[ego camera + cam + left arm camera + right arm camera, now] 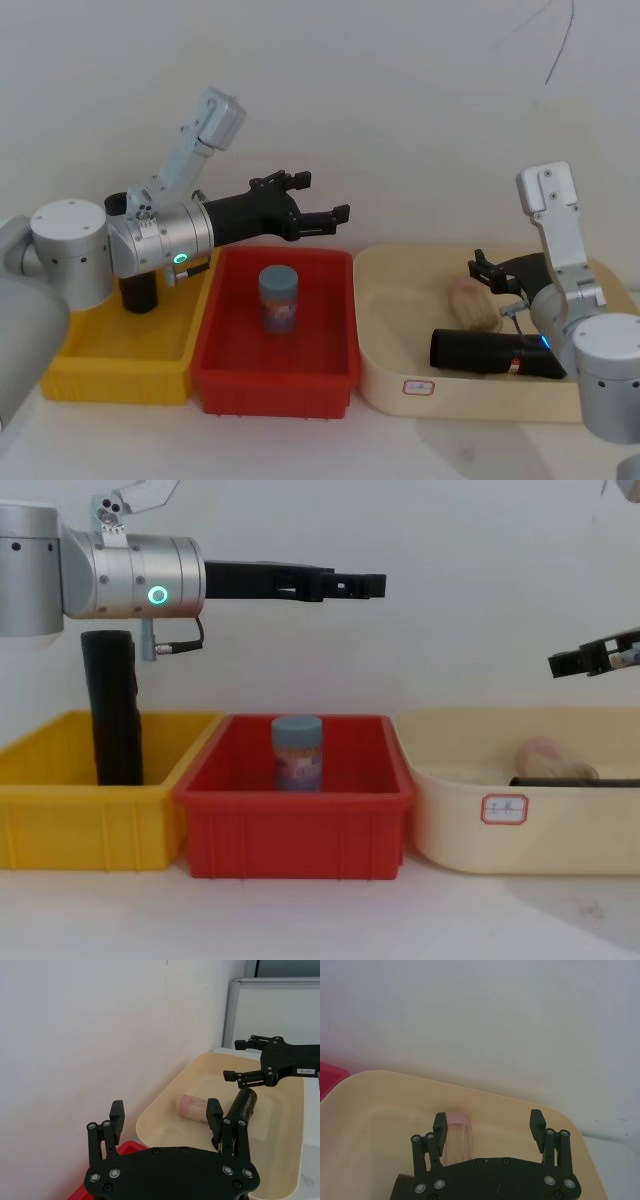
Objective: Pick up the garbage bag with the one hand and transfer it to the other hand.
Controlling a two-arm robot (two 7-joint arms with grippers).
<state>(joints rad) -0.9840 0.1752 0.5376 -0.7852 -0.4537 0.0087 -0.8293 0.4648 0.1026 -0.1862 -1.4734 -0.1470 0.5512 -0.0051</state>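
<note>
Black garbage bag upright in yellow bin. Left gripper above red bin, right gripper over cream tray: fingers spread wide, holding nothing.

left bin: tall roll standing | middle bin: jar | right tray: roll lying before a tipped jar
</note>
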